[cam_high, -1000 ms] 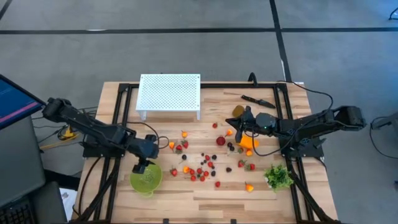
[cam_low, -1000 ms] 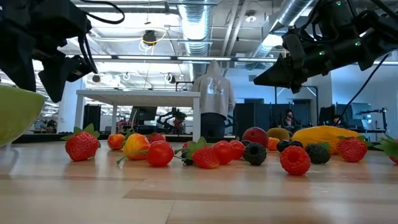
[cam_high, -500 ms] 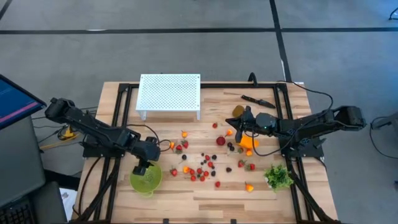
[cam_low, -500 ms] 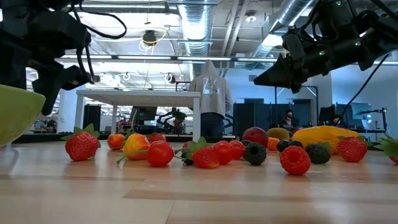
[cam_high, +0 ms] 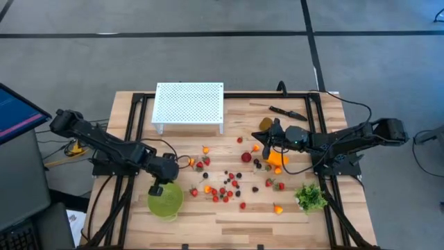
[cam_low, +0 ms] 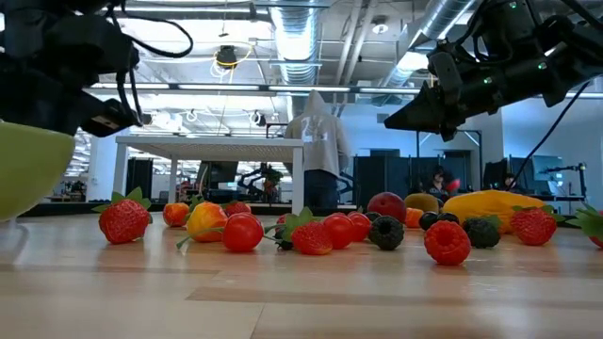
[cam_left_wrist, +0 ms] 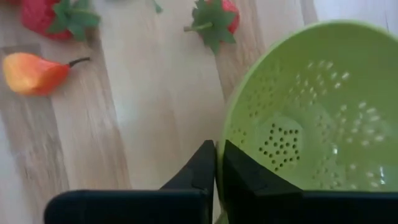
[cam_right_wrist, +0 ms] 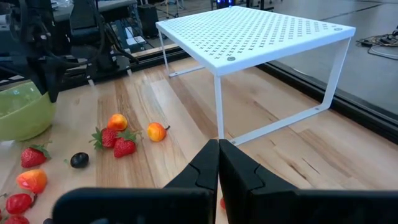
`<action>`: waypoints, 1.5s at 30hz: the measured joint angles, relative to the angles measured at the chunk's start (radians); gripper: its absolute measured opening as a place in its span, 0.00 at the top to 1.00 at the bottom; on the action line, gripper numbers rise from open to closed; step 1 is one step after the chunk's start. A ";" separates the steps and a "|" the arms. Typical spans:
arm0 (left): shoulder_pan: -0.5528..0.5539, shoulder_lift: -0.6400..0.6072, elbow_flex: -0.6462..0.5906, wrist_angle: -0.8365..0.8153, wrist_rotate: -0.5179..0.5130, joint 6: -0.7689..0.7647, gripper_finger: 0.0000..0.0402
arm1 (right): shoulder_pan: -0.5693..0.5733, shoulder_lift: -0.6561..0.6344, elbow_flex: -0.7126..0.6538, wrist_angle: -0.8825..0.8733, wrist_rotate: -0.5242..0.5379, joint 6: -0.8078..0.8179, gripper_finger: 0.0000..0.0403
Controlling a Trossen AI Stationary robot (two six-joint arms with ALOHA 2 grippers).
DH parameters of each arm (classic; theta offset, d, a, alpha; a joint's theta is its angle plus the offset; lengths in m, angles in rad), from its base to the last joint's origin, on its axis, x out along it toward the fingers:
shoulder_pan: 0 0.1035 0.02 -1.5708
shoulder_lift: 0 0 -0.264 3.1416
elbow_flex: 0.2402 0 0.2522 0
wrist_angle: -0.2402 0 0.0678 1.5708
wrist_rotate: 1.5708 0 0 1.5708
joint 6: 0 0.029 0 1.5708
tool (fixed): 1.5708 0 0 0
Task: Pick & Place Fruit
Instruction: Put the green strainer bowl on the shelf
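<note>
Clamped on the near rim of the lime-green perforated plastic colander, the left gripper pinches the thin wall between its 2 dark fingers, as its wrist view shows. Against the overhead picture from half a second ago, the colander has slid slightly toward the table's middle, and in the low view its green bulk now reaches further in from the edge than before. I read that as the gripper shifting the container as it closed on the rim.

Nothing has gone into the colander yet; its holed floor shows bare. The scattered small red, orange and dark berry-sized fruit pieces lie loose across the pale wooden slatted tabletop, well apart from the bowl, with 1 orange-red piece near it. An elongated orange fruit and a brownish-olive oval fruit sit by the right arm.

That right gripper hovers above them with its fingers pressed together and holding nothing, unmoved over the last second, looking toward the white perforated metal shelf. So picking has not begun; the bowl is merely being gripped.
</note>
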 joint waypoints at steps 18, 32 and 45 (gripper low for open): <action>0.212 -0.229 0.027 0.164 -0.001 -0.203 0.98 | -0.023 0.000 0.000 0.001 0.001 -0.020 0.99; 0.600 -0.203 0.364 0.107 -0.003 -0.012 0.99 | -0.053 0.000 0.000 0.002 0.001 -0.027 0.99; 0.965 0.067 0.754 -0.143 -0.006 0.084 0.99 | -0.054 0.007 0.000 0.005 0.001 -0.029 0.99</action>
